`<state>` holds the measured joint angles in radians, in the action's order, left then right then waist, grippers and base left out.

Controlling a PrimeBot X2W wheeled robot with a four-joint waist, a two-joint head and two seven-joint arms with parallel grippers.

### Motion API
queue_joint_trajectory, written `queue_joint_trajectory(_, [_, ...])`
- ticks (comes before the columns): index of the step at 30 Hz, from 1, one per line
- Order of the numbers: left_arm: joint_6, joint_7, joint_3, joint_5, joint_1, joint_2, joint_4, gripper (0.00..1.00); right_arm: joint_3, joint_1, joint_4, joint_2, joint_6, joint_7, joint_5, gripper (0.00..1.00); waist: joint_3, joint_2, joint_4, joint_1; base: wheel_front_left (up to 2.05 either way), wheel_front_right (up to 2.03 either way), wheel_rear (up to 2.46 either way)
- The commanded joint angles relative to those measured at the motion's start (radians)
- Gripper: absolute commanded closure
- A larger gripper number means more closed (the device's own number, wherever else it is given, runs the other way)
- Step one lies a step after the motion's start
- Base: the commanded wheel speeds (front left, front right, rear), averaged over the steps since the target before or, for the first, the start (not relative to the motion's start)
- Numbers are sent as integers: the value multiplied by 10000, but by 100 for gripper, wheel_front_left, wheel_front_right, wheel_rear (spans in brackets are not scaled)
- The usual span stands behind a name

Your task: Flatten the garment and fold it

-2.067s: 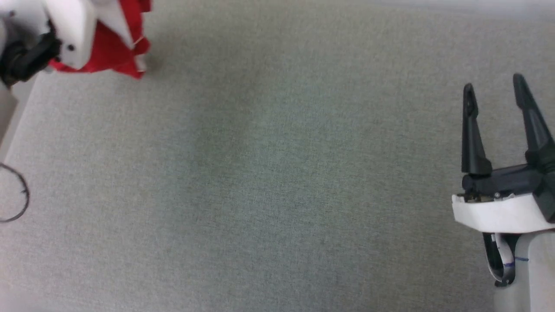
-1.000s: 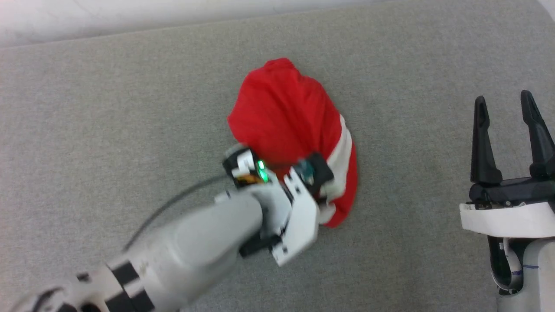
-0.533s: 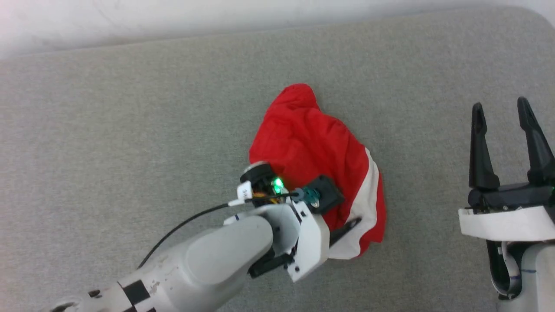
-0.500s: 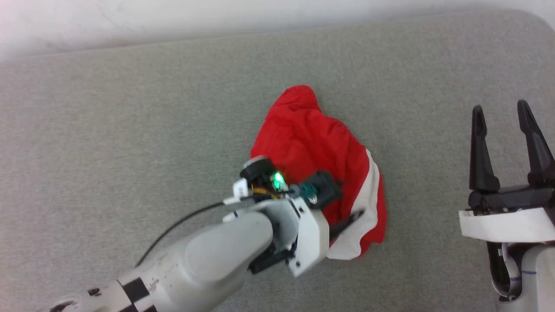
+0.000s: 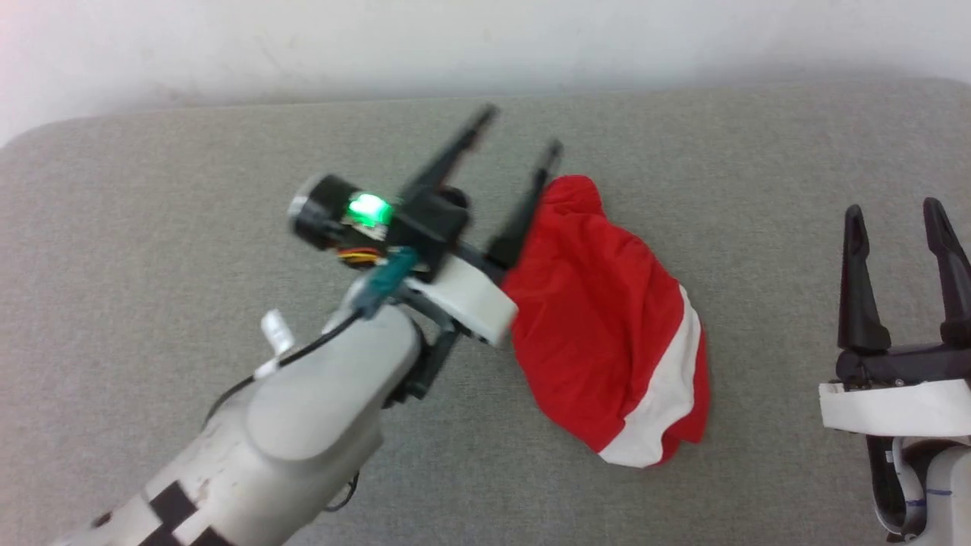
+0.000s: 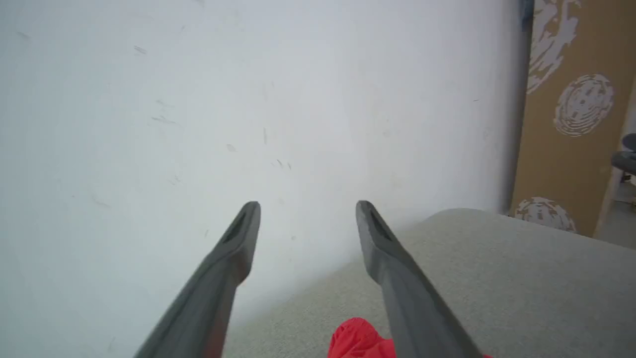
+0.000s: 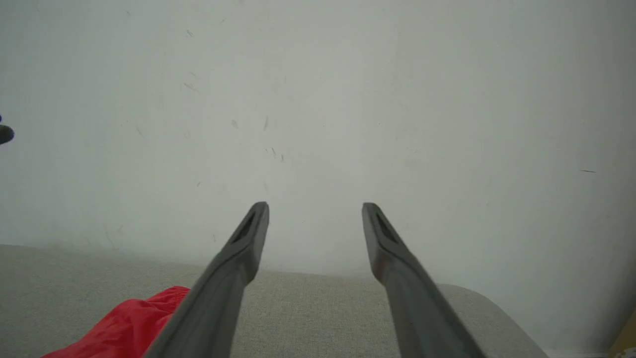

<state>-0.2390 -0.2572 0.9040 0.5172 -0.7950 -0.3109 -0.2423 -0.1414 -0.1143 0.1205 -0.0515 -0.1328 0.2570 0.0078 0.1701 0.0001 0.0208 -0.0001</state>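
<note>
The garment point(image 5: 607, 326) lies bunched on the grey surface point(image 5: 190, 227), bright red with a broad white band along its right and lower edge. My left gripper point(image 5: 523, 129) is open, raised above the cloth's upper left corner, with nothing between its fingers. In the left wrist view the same gripper point(image 6: 308, 211) points at the wall, a tip of the red garment point(image 6: 360, 340) below it. My right gripper point(image 5: 897, 212) stands open at the right, apart from the cloth. Its wrist view shows the open fingers point(image 7: 314, 211) and the garment point(image 7: 126, 325) at lower left.
A pale wall point(image 5: 485, 38) runs along the far edge of the grey surface. In the left wrist view a brown patterned panel point(image 6: 571, 114) stands beyond the surface's right end. Bare grey surface lies left of the cloth and in front of it.
My left gripper has opened, let go of the garment and moved away towards the far side. The garment now lies free on the surface. The head camera has shifted too.
</note>
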Motion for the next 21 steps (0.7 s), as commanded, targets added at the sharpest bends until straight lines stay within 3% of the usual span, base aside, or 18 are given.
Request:
queue_joint_trajectory(1, [-164, -38, -212, -188, 240, -83, 152, 0, -58, 117, 27, 13, 21, 47, -39, 0, -22, -1, 100, 1, 0, 0, 0])
queue_joint_trajectory(4, [-767, -41, -1298, -731, 1063, -271, 776, 0, -180, 153, -16, 13, 21, 47, 63, 0, -33, -1, 173, 1, 0, 0, 0])
queue_joint_trajectory(12, [-1446, -44, -3992, -1791, 3535, -262, 1699, 0, -334, 299, -142, 13, 21, 47, 377, 0, -116, -1, 270, 1, 0, 0, 0])
queue_joint_trajectory(16, [-1287, -44, -5105, -2337, 4562, -36, 1937, 0, -356, 383, -232, 13, 21, 47, 554, 0, -156, -1, 252, 1, 0, 0, 0])
queue_joint_trajectory(21, [-567, -44, -5998, -2879, 5683, 397, 2014, 0, -295, 574, -405, 13, 21, 47, 652, 0, -325, -1, 236, 1, 0, 0, 0])
